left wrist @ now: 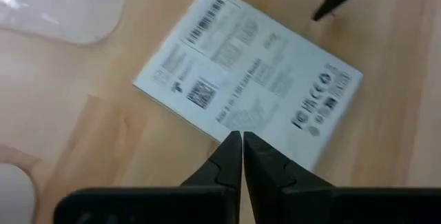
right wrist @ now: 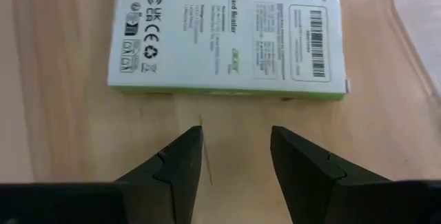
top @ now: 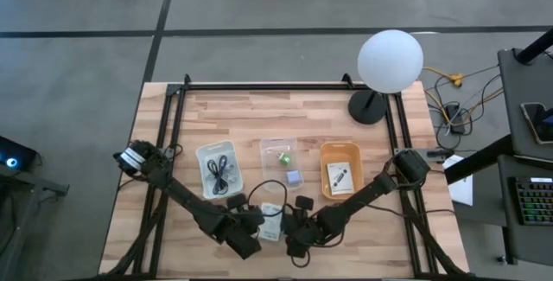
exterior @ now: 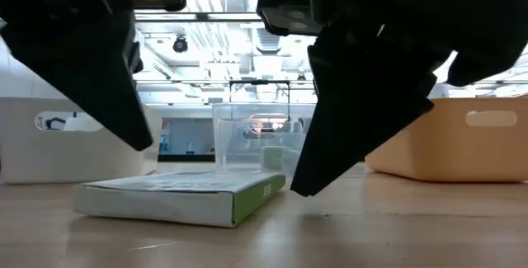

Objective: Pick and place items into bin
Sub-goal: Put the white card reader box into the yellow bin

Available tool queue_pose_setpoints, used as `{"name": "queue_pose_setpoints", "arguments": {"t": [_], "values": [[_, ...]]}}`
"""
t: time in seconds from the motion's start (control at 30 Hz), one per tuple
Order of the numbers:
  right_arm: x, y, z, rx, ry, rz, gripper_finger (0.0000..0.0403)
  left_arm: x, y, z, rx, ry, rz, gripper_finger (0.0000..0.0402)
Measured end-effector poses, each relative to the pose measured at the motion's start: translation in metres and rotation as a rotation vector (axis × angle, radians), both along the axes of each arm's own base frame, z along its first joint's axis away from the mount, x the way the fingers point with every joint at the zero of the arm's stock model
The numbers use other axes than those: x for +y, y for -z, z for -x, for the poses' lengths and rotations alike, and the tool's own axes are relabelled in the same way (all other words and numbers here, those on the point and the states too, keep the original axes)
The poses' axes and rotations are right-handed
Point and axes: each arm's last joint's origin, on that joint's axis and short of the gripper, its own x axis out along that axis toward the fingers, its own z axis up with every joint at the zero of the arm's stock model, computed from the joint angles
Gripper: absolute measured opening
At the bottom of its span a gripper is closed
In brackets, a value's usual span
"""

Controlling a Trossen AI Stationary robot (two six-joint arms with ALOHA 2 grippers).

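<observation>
On the wooden table (right wrist: 62,114), white packet (right wrist: 231,34) just ahead of open right gripper (right wrist: 234,148).

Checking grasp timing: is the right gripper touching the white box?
Apart. The right wrist view shows bare wood between the open right gripper and the box.

In your high view, both arms flank the white printed box (top: 271,220). Its small print is blurred in your left wrist view. The white tray (exterior: 58,148) runs off the low view's edge.
</observation>
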Motion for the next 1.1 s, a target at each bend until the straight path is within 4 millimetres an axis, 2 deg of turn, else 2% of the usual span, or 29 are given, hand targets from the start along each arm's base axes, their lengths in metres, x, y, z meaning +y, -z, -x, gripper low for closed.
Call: {"name": "queue_pose_setpoints", "arguments": {"t": [0.27,0.6,0.8,0.9,1.1], "values": [[0.008,-0.001,0.003,-0.014,0.030,-0.058,0.0153,0.006,0.016,-0.009,0.013,0.013,-0.028,0.0000],[0.018,-0.005,0.000,-0.072,0.001,-0.125,0.0155,0.012,0.030,-0.001,0.032,-0.057,-0.010,0.0000],[0.015,-0.005,-0.001,-0.100,0.011,-0.070,0.0156,0.011,0.032,0.002,0.043,-0.056,-0.011,0.0000],[0.015,-0.006,-0.002,-0.113,-0.077,0.045,0.0165,0.011,0.036,0.007,0.051,-0.074,-0.007,0.0000],[0.015,-0.002,-0.001,-0.066,-0.405,0.290,0.0190,0.009,0.047,0.019,0.074,-0.110,0.002,0.0000]]}}
